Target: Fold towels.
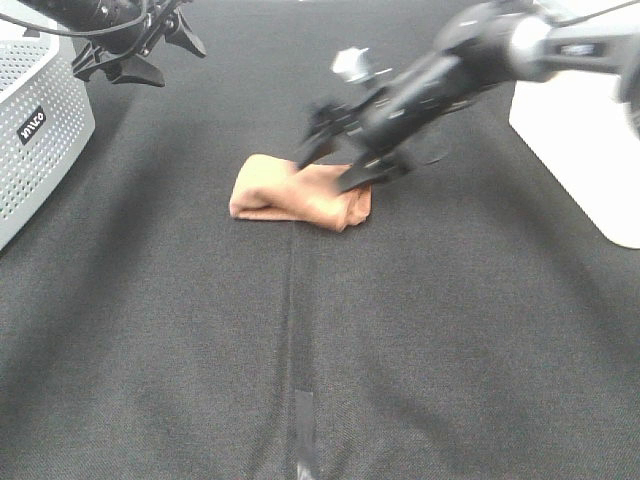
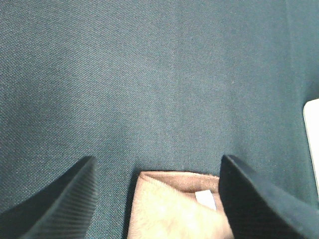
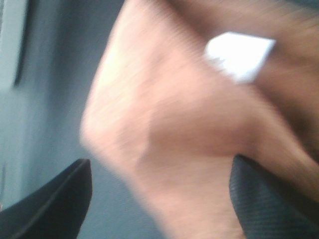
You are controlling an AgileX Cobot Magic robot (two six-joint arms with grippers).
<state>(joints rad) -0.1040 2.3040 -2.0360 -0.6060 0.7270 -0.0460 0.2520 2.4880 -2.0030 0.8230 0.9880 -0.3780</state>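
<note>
Your brown towel (image 1: 300, 193) lay folded into a compact bundle well right of the grey basket (image 1: 35, 120), your right gripper (image 1: 335, 165) spread open just over it, left gripper (image 1: 140, 55) open, folding apparently nearly finished.

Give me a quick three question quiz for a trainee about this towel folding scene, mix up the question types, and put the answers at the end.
1. True or false: the brown towel lies spread out flat in a single layer on the black table.
2. Multiple choice: which gripper is over the towel in the high view? A) the left gripper B) the right gripper C) neither
3. Fill in the blank: the grey perforated basket stands at the ______ edge of the high view.

Key
1. False; it is folded into a small bundle.
2. B; its fingers stand apart over the towel's right end, while the left gripper is raised near the basket.
3. Left.
</note>
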